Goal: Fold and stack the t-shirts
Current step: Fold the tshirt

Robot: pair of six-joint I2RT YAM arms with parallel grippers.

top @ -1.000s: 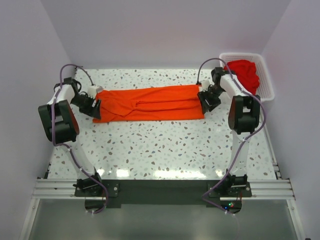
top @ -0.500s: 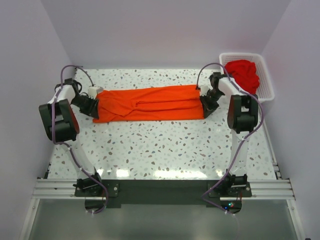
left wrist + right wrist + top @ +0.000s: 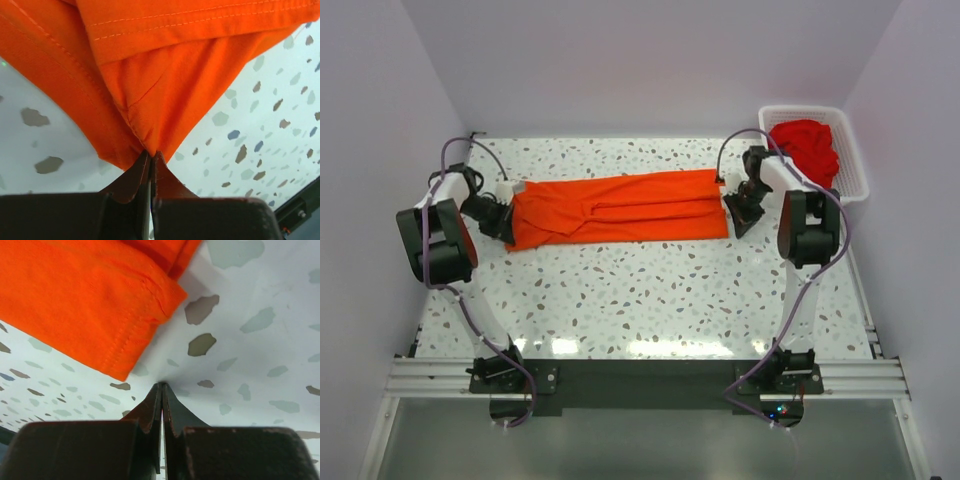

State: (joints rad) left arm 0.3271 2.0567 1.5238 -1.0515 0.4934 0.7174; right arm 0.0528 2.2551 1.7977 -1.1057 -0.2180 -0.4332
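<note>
1. Rail [image 3: 640, 378] along the near edge of the table [image 3: 650, 310] carries both arm bases side by side. The left arm [image 3: 438, 240] rises along the left side and the right arm [image 3: 808, 228] along the right.
2. The table top is white, flecked with grey and brown.
3. Across the far half lies the orange shirt [image 3: 620, 207], flat on the table. It is folded into a long, narrow band running left to right, with lengthwise creases along its middle.
4. The left claw [image 3: 150, 156] sits low at the left end of that band. Its fingers are pressed together and pinch the orange cloth. From the wrist, the stitched folds draw down to a point right between the tips.
5. The right claw [image 3: 161, 386] sits low at the right end of the band. Its fingers are also pressed together. The tips meet down at the table top, just beside the shirt's hemmed corner and not on the cloth.
6. Farthest back, at the right corner, stands a white lattice basket [image 3: 855, 165]. A red bundle [image 3: 807, 145] of darker shirt cloth lies crumpled inside it, heaped about level with the rim. I cannot tell how many pieces it holds.
</note>
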